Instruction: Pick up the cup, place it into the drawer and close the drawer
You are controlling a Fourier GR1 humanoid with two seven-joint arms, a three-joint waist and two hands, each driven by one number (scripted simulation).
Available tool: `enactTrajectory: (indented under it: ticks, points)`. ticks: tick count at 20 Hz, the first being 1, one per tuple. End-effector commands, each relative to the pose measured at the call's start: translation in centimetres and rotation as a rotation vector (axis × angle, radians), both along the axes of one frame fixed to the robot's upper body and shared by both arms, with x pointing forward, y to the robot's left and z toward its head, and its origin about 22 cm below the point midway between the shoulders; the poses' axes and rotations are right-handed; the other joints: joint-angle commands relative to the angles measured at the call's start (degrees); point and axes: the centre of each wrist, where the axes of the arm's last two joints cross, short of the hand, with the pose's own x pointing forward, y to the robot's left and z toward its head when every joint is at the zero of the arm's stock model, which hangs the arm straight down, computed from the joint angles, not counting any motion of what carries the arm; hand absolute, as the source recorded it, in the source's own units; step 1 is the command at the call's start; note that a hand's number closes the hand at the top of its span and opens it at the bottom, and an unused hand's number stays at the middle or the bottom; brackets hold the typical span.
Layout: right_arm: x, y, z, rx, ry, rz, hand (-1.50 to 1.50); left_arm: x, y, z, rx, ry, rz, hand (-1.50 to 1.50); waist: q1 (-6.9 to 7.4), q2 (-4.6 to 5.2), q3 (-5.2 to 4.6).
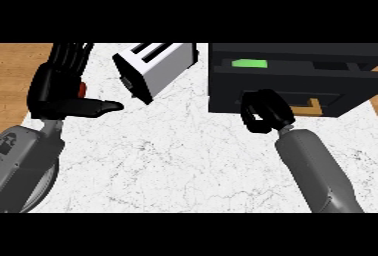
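Both of my grey arms come up from the bottom, and they are closest to me. My left arm is at the left side and my right arm is at the right side. Under them is the white marble counter, with thin grey lines all over it.

A bit farther up is my right hand. Its black fingers are curled in, and I can see nothing inside them. It sits right against the front of the black drawer. I cannot tell if it touches a handle.

My left hand is at the left side, over the edge where the counter meets the wooden floor. Its fingers point up and are straight, and its thumb sticks out to the right. It seems to hold a small red thing.

Farther back, between my hands, a white and black toaster lies tilted.

Up in the open drawer is a small green thing. I think that is the cup.
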Motion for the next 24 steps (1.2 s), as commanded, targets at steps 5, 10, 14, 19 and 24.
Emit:
enactTrajectory:
  ticks: [5,10,14,19,24]
  points:
    - [4.8,-3.2,1.8,0.03,0.083,-0.05,1.5,-1.2,2.4,0.1,0.01,-0.013,-0.016,-1.5,1.24,0.8,0.2]
    - [5.2,-4.1,1.5,0.039,0.103,-0.108,1.5,-1.2,3.1,-0.1,-0.015,0.001,-0.04,-1.5,2.36,1.53,0.25]
    - [6.2,-5.4,3.8,0.059,0.115,-0.129,1.5,-1.7,1.9,-0.7,-0.001,0.011,-0.091,-1.5,3.66,2.05,0.3]
    - [6.7,-6.5,5.1,0.112,0.117,-0.123,1.5,-1.4,1.5,-1.2,-0.005,0.01,-0.106,-1.5,3.92,2.51,0.32]
    - [6.9,-6.9,5.8,0.173,0.073,-0.141,1.5,-1.5,1.1,-1.6,-0.03,0.011,-0.128,-1.5,4.69,3.0,0.32]
